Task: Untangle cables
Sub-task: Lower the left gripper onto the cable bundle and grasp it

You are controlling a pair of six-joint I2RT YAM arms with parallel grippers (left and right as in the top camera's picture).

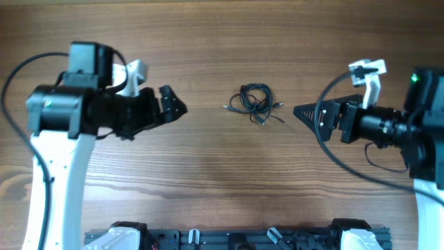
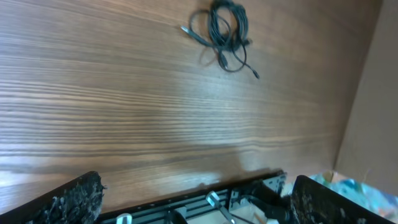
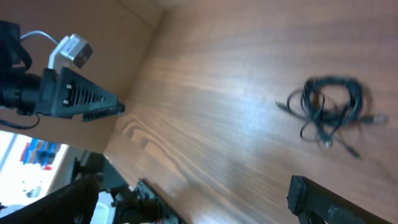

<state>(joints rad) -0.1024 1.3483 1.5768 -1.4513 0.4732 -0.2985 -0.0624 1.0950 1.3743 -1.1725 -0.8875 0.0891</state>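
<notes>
Untangling has not begun: the small knot of thin black cables lies untouched on the brown wood-grain tabletop, just above the centre of the overhead frame. This looks like the approach step. The left jaws, left of centre, and the right jaws, right of centre, both stand spread wide and empty, flanking the knot but apart from it. Next, I judge, one arm must descend and pinch a loose strand while the other seeks a plug end.
</notes>
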